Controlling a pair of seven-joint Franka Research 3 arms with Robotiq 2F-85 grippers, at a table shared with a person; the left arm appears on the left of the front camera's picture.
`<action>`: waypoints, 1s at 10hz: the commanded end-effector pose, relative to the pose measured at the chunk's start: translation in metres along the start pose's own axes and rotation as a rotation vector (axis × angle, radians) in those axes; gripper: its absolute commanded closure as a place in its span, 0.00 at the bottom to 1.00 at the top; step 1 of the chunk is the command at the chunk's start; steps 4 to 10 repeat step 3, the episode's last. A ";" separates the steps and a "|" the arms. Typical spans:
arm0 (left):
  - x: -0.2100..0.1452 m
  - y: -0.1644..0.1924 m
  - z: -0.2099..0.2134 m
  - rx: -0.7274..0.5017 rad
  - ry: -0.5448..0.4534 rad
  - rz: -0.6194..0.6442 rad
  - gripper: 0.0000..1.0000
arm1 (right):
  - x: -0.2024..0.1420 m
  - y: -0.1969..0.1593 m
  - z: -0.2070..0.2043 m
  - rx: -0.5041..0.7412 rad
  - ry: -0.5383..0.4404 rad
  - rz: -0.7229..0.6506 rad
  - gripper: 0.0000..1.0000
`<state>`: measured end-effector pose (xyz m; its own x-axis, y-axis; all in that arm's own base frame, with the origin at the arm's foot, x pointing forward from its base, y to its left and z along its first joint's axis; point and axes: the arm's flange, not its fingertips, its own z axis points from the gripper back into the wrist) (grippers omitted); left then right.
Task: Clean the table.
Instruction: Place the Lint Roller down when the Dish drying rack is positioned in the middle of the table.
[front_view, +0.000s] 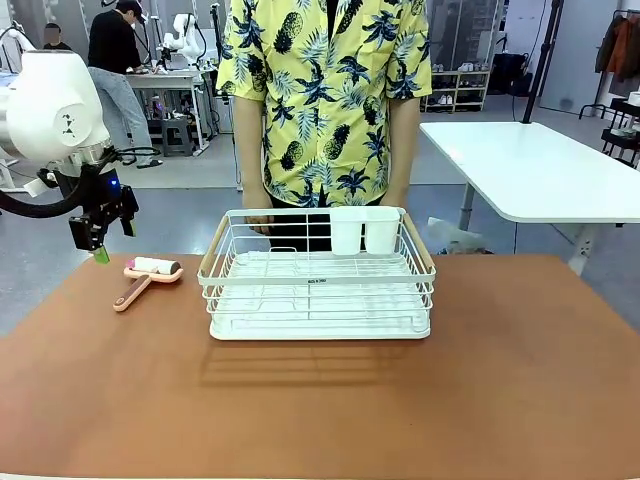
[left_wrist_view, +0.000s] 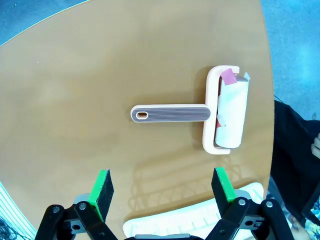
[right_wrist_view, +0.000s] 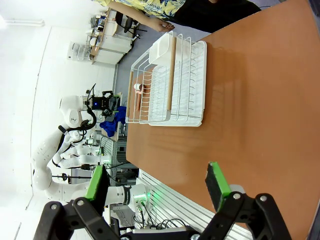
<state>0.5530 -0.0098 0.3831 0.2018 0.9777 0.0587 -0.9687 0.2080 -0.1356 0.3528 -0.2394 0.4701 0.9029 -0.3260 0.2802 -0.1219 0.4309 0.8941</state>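
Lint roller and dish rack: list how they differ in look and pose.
The lint roller is small, pink and solid, lying flat on the table; the dish rack is large, white open wire, standing upright. The lint roller has one straight handle; the dish rack has two wooden side handles. Both rest on the table, untouched.

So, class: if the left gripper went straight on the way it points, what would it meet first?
Probably the table top, just beside the lint roller; the open left gripper looks down past its handle, though depth is unclear.

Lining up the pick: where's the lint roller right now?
In the front view the lint roller lies on the table's left side, beside the dish rack, below the open left gripper.
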 end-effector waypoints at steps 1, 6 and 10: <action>0.002 0.001 -0.001 -0.004 -0.012 -0.005 0.00 | 0.001 0.002 0.002 0.017 -0.007 0.010 0.00; 0.002 0.001 -0.001 -0.004 -0.012 -0.005 0.00 | 0.001 0.002 0.002 0.017 -0.007 0.010 0.00; 0.002 0.001 -0.001 -0.004 -0.012 -0.005 0.00 | 0.001 0.002 0.002 0.017 -0.007 0.010 0.00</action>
